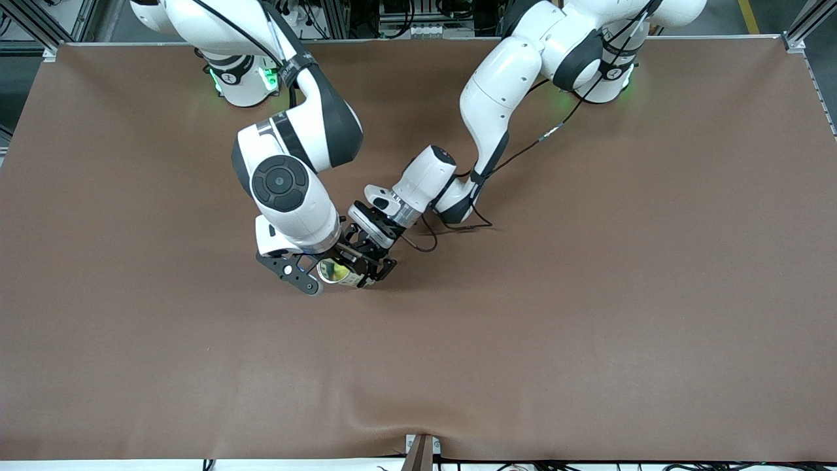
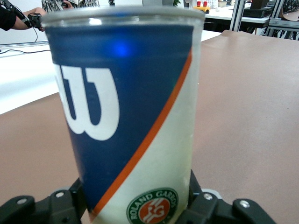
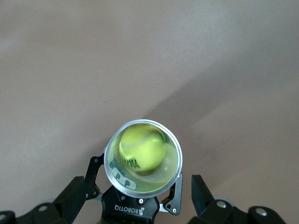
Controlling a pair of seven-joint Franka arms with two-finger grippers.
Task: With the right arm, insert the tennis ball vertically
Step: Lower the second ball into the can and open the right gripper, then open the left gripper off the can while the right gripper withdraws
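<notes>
Front view: the left gripper comes in low from its arm and opens around the tennis ball can's lower body, leaving it upright on the brown table near the middle. The upright stance keeps the can mouth facing up, which suits a straight drop from above. The right gripper hangs directly over the can mouth, its body hiding most of the can.

Left wrist view: the can fills the picture, blue and white with an orange stripe. The left gripper's fingers are opening at both sides of its base, so the grip is loosening, leaving the rim free.

Right wrist view: looking straight down, the can's round rim sits between the right gripper's fingers, which stand apart and hold nothing. The tennis ball lies inside the can, below the rim. Judgement: the ball is released and the insertion looks done; the right arm needs only to lift clear.
</notes>
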